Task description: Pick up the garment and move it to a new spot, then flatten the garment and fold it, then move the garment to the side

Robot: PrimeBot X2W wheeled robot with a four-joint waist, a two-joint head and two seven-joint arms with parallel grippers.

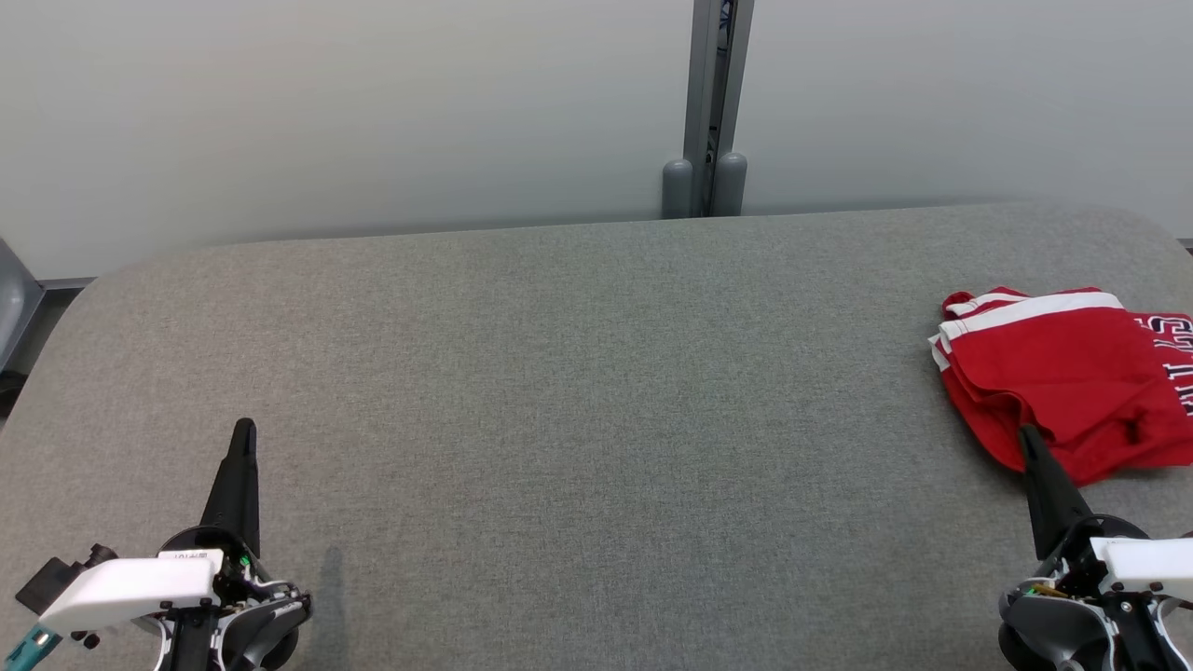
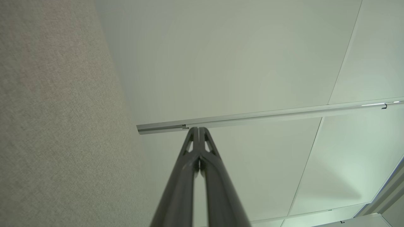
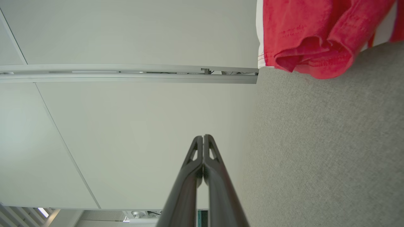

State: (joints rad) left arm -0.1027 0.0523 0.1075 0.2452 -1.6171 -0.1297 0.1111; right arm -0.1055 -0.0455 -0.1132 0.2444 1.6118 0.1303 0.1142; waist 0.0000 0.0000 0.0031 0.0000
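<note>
A red garment [image 1: 1062, 373] with white stripes and lettering lies folded at the right edge of the grey table [image 1: 578, 391]. In the right wrist view the garment [image 3: 315, 37] hangs at the top right, its hem bunched. My right gripper [image 1: 1028, 436] is shut and empty at the lower right, its tip just at the garment's near edge; whether it touches is unclear. Its fingers [image 3: 208, 148] are pressed together. My left gripper [image 1: 244, 429] rests shut and empty at the lower left, far from the garment, fingers [image 2: 205, 134] closed.
A pale wall with a grey vertical post [image 1: 708, 112] stands behind the table's far edge. The table's rounded corners and left edge [image 1: 56, 317] border a dark gap. A wall rail [image 2: 268, 115] crosses the left wrist view.
</note>
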